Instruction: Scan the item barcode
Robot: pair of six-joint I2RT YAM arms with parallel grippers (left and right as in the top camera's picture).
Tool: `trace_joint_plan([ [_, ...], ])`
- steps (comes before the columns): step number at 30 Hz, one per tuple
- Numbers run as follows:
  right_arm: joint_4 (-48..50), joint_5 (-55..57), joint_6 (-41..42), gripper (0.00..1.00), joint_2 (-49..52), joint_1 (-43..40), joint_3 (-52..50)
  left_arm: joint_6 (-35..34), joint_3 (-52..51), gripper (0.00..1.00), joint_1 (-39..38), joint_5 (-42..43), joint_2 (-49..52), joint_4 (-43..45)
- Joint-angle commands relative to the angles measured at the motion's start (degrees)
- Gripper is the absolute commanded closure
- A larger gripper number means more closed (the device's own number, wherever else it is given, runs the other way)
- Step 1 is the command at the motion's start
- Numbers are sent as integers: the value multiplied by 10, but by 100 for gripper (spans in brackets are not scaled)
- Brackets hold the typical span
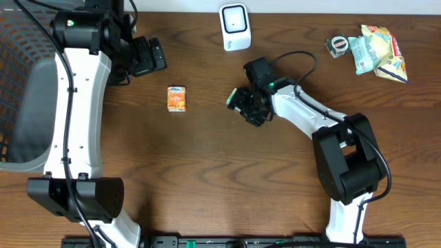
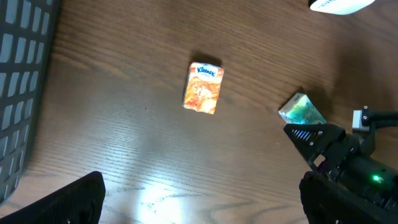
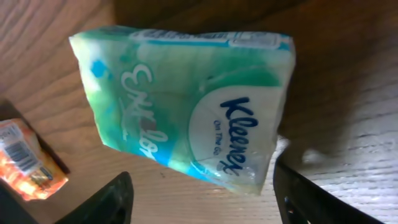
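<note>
The orange Kleenex pack (image 1: 177, 98) lay flat on the brown wooden table (image 1: 207, 179), alone, left of centre. Out on the far left sat a grey mesh basket (image 1: 14, 41). Up in the right corner, a tape roll (image 1: 337, 46), a green packet (image 1: 360, 55) and a yellow-and-red snack bag (image 1: 386, 52) were bunched together, touching.

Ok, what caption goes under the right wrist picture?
Right gripper straddling a green Kleenex tissue pack, orange pack at lower left.
</note>
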Motion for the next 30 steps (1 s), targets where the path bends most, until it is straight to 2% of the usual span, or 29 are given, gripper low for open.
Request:
trace_joint_plan([
  [1,6,82,10,42,11,-4,-4,3,2,2,3,-7,3,-2],
  [2,9,105,10,48,11,-7,-4,3,2,2,3,-7,3,-2],
  [5,40,136,-35,53,11,-21,-4,3,2,2,3,-7,3,-2],
  [10,120,129,-125,54,11,-52,-4,3,2,2,3,-7,3,-2],
  [15,176,55,-233,55,11,-84,-4,3,2,2,3,-7,3,-2],
  [20,193,-57,-235,53,11,-100,-4,3,2,2,3,-7,3,-2],
  [23,227,-103,-268,62,11,-95,-4,3,2,2,3,-7,3,-2],
  [27,259,-77,-331,71,11,-77,-4,3,2,2,3,-7,3,-2],
  [30,267,12,-366,75,11,-58,-4,3,2,2,3,-7,3,-2],
])
